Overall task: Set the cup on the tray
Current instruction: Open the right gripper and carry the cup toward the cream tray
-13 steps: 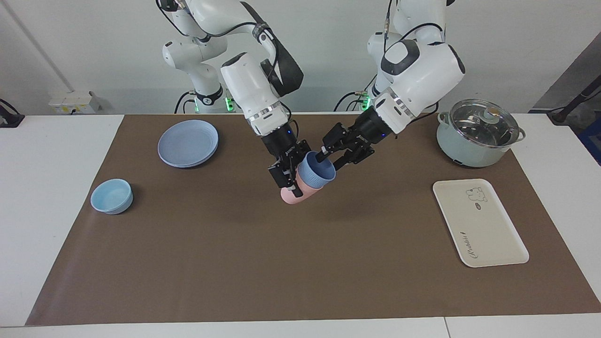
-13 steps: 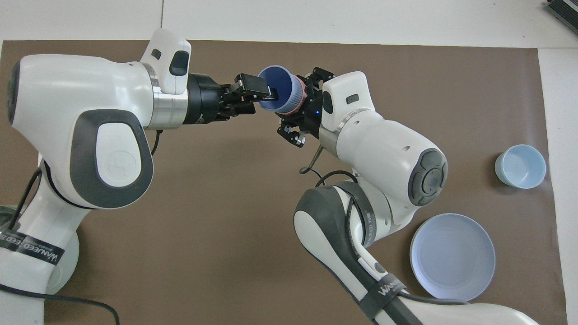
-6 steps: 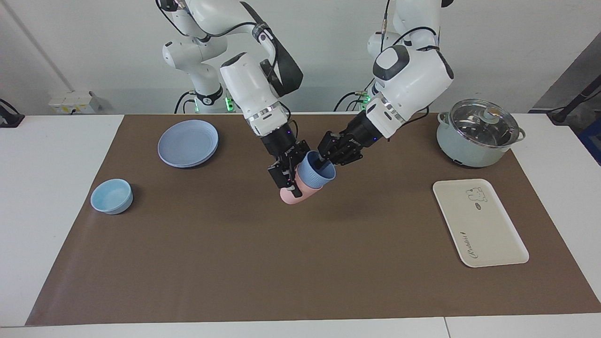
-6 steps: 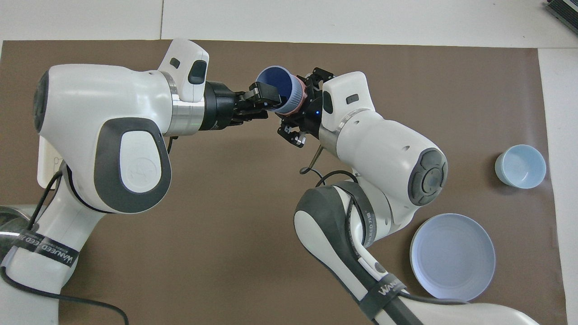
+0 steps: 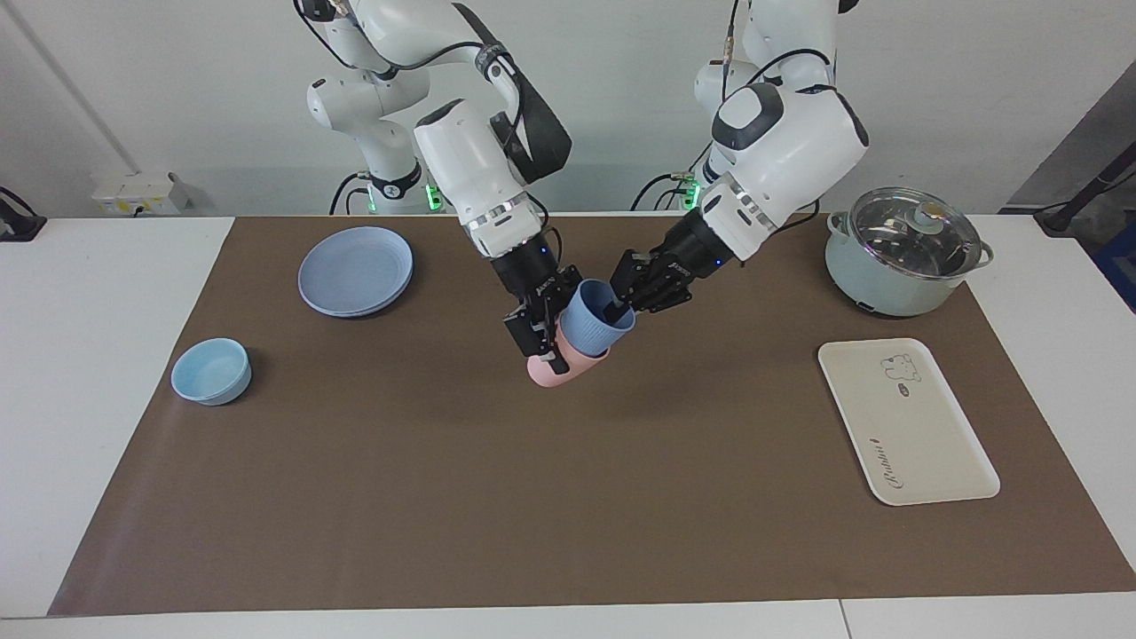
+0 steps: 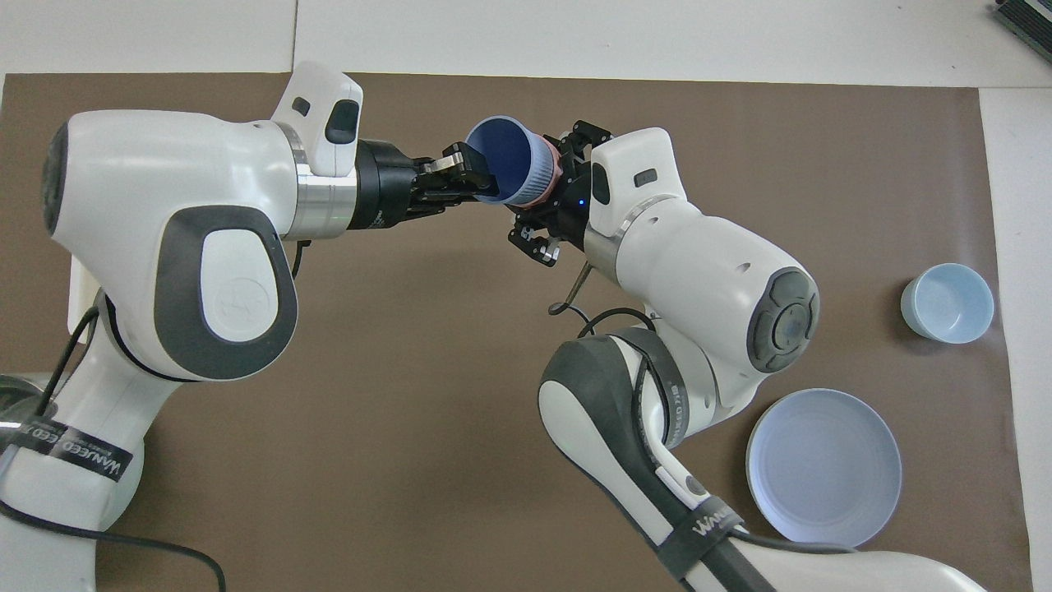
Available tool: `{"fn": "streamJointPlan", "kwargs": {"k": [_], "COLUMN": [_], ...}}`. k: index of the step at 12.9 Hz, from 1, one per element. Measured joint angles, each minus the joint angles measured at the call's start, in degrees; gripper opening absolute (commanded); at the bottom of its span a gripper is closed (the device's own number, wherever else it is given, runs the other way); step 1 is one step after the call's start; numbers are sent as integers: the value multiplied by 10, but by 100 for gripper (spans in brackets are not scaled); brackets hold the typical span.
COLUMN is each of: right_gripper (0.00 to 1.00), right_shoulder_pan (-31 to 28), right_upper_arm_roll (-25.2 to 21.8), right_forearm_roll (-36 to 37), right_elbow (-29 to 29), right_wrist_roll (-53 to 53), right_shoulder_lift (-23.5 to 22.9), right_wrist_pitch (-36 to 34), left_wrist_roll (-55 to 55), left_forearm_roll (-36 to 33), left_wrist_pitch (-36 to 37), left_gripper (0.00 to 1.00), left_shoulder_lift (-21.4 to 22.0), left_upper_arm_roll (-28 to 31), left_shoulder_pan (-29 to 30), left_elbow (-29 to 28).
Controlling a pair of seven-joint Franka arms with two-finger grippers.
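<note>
The periwinkle-blue cup [image 5: 593, 327] sits nested in a salmon-pink cup [image 5: 552, 370], both tilted in the air over the middle of the mat. My right gripper [image 5: 543, 342] is shut on the pink cup's sides. My left gripper [image 5: 619, 308] is shut on the blue cup's rim, one finger inside and one outside. From overhead the blue cup [image 6: 511, 158] opens toward the left gripper [image 6: 479, 171]. The cream tray [image 5: 905, 422] lies flat at the left arm's end of the table, with nothing on it.
A pot with a glass lid [image 5: 901, 253] stands nearer to the robots than the tray. A round blue plate [image 5: 355, 269] and a low light-blue bowl [image 5: 211, 370] lie toward the right arm's end.
My left gripper has moved in onto the blue cup's rim and closed its fingers on it. The nested cups and the right gripper have barely moved.
</note>
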State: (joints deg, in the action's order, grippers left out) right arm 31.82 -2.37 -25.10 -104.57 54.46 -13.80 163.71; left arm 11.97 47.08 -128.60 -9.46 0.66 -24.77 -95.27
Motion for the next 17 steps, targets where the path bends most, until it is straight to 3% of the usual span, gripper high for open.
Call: {"fn": "streamJointPlan", "kwargs": {"k": [3, 6, 9, 13, 17], "right_gripper": [0, 0, 0, 0, 0], "right_shoulder_pan": [-11, -44, -90, -136, -201], "right_upper_arm_roll": [-2, -4, -5, -5, -6], "right_forearm_roll": [0, -6, -71, -138, -208], "right_elbow": [6, 12, 12, 12, 9], "right_wrist_roll": [-7, -16, -18, -18, 22], "right_shoulder_lift": [1, 12, 18, 18, 16], "right_wrist_pitch": [0, 0, -14, -37, -66], "left_wrist_roll": [0, 3, 3, -15, -124], "left_forearm_roll": [-25, -113, -212, -260, -317], "left_wrist_pitch": [83, 158, 172, 178, 162], "left_gripper": [0, 0, 0, 0, 0], "left_shoulder_lift": [13, 26, 27, 27, 2], "left_upper_arm_roll": [2, 3, 5, 6, 7], "left_shoulder_pan": [34, 89, 134, 221, 293], "left_elbow": [44, 75, 75, 50, 16]}}
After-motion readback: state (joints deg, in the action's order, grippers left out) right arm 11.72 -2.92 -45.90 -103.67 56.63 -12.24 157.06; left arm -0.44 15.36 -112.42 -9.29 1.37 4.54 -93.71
